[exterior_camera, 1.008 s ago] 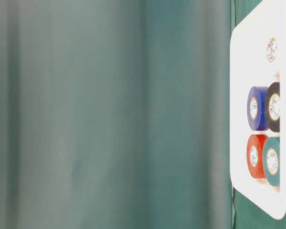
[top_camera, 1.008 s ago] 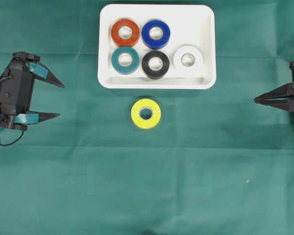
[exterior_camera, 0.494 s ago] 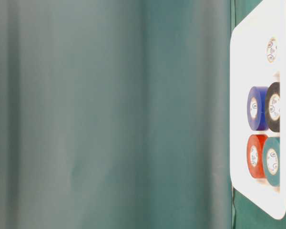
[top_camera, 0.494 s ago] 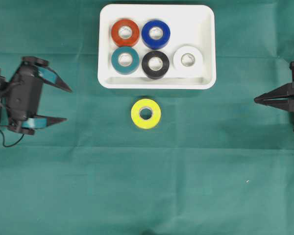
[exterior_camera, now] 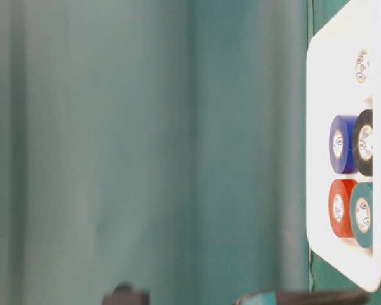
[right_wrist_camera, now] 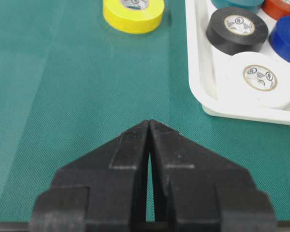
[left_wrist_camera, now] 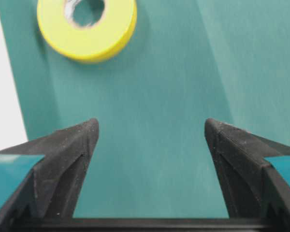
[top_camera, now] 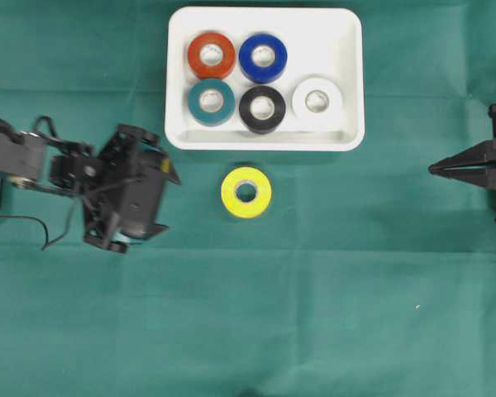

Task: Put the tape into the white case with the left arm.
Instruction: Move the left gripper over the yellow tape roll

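Tape (top_camera: 246, 192), yellow and round, flat on the green cloth (top_camera: 314, 314) near the middle of the overhead view. Just below the white case (top_camera: 345, 41), close to its bottom rim but not touching, and not inside. Five more rolls inside the case: red (top_camera: 211, 55) and blue (top_camera: 263, 56) side by side in the top row, then teal (top_camera: 212, 101), black (top_camera: 262, 108) and white (top_camera: 317, 100) in the row under. Bare white floor along the top right of the case. Left gripper (top_camera: 169, 203) at the left of the overhead view, a little way left of the yellow tape, with bare cloth between. Wide apart and holding nothing. Seen from the left wrist camera, two black pointed fingers (left_wrist_camera: 70, 145) low in the frame with a big gap and only cloth between, teal patches in the bottom corners, yellow tape at the top left and a strip of white case down the left edge. Right gripper (top_camera: 434, 169) far off at the right edge of the overhead view, well apart from the tape and the case. Pinched together, tips touching, nothing between. From the right wrist camera, the closed black tips low in the middle, the yellow tape at the top, the case at the upper right.
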### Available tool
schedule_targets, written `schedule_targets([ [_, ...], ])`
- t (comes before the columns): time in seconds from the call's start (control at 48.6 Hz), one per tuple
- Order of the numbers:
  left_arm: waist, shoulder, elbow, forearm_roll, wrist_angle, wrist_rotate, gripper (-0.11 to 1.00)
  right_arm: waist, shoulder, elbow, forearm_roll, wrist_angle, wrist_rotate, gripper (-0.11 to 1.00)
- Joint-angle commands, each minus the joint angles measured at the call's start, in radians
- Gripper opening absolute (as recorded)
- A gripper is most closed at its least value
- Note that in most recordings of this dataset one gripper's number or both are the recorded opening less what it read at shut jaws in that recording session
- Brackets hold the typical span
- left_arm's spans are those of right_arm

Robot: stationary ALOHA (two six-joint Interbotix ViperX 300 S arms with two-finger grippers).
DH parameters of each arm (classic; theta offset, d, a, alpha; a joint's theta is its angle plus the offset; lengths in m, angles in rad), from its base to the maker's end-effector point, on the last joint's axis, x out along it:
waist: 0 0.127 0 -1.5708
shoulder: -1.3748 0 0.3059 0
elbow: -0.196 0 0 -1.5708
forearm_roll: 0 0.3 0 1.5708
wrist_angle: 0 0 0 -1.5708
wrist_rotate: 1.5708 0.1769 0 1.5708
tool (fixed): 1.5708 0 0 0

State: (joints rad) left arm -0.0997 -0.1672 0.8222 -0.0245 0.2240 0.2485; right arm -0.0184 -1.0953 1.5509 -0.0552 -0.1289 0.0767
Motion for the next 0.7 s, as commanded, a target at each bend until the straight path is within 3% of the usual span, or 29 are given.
schedule_targets([
  [0.0, -0.012, 0.037, -0.067, -0.002, -0.006, 0.002, 0.89, -0.002, 0.006, -0.009, 0.000, -0.012, 0.002, -0.09],
  [0.267, -0.018, 0.173, -0.212, -0.002, 0.000, 0.005, 0.90, 0.000, 0.006, -0.009, 0.000, -0.012, 0.002, -0.09],
  [0.679, 0.006, 0.302, -0.324, 0.002, 0.032, 0.005, 0.89, -0.002, 0.006, -0.008, 0.000, -0.014, 0.002, -0.09],
])
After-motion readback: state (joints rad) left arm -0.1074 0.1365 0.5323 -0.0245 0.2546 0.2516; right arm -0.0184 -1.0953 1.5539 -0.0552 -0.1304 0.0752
